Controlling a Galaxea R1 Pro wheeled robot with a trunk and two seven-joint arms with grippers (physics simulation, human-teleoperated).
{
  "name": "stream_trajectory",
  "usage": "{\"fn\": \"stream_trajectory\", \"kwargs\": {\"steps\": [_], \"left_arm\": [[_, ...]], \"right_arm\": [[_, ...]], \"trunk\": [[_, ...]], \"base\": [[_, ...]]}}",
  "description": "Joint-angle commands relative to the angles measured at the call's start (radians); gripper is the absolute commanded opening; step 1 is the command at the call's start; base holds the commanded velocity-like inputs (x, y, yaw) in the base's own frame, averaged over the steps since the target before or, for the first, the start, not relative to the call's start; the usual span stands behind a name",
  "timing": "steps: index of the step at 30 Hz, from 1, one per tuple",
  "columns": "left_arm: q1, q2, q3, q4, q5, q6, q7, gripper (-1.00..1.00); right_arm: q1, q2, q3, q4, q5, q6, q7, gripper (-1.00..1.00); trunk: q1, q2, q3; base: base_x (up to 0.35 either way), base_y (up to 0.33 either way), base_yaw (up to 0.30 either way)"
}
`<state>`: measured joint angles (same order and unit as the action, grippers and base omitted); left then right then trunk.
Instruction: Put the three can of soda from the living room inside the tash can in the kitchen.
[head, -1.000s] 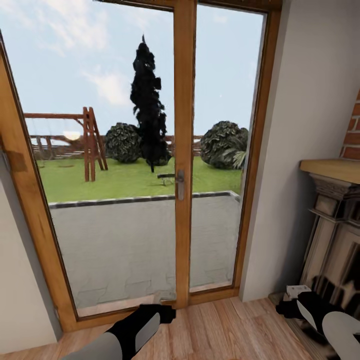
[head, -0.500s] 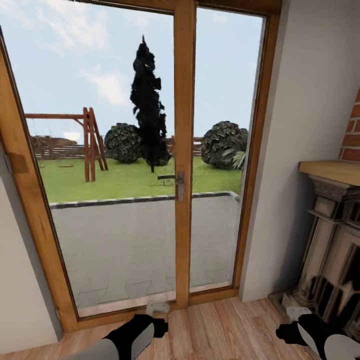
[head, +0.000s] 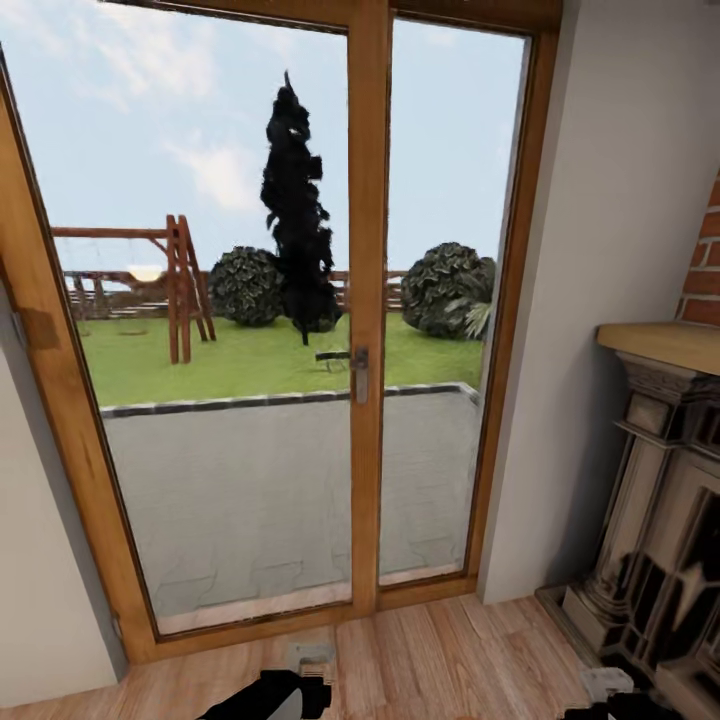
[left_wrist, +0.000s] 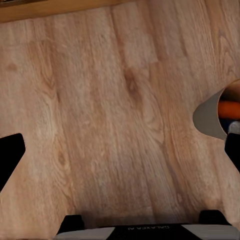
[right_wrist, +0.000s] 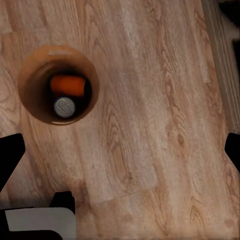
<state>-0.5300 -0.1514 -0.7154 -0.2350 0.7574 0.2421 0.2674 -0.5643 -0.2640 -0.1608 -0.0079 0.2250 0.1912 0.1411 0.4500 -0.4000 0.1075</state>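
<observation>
Two soda cans (right_wrist: 65, 96) are visible inside the trash can (right_wrist: 30, 67) in the right wrist view: one lies on its side showing orange, the other stands end-up showing its silver top. A third can cannot be confirmed; the bin's depth hides whatever may lie beneath them. The bin stands upright on the wooden floor (right_wrist: 150, 125), beyond and off to one side of the right gripper's fingertips (right_wrist: 10, 155), not between them. Both dark tips sit at opposite edges of that picture, so the fingers are spread wide with nothing between them.

In the left wrist view the left gripper's fingertips (left_wrist: 11, 157) are likewise far apart and empty. The bin's grey wall and tan rim (left_wrist: 212, 112), with a strip of orange inside, show just beyond one fingertip.

Change over the last second, in the head view: both arms have dropped from well into the picture to its bottom edge, where the left gripper (head: 305, 672) and right gripper (head: 608, 690) barely show. The glass door (head: 365, 300) and fireplace (head: 660, 480) keep nearly the same position, so the base is judged largely stationary.

Judgement: the arms are being retracted after a deposit. At least two cans are in place; the remaining step depends on the unconfirmed third.
</observation>
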Motion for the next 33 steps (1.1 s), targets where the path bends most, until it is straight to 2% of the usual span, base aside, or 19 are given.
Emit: {"fn": "stream_trajectory", "kwargs": {"steps": [1,15,33], "left_arm": [[0.005,0.001,0.000,0.000,0.000,-0.004,0.000,1.00],[0.052,0.017,-0.002,0.056,-0.005,-0.067,0.000,1.00],[0.164,0.018,-0.001,0.065,-0.008,-0.130,0.001,1.00]], "right_arm": [[0.008,0.000,0.000,0.002,0.000,-0.005,0.000,1.00],[0.104,0.002,-0.002,0.010,-0.001,-0.026,0.000,1.00],[0.188,0.001,-0.001,0.012,0.004,-0.057,0.000,1.00]], "trunk": [[0.000,0.000,0.000],[0.000,0.000,0.000],[0.000,0.000,0.000]], "base": [[0.000,0.000,0.000],[0.000,0.000,0.000],[0.000,0.000,0.000]]}}
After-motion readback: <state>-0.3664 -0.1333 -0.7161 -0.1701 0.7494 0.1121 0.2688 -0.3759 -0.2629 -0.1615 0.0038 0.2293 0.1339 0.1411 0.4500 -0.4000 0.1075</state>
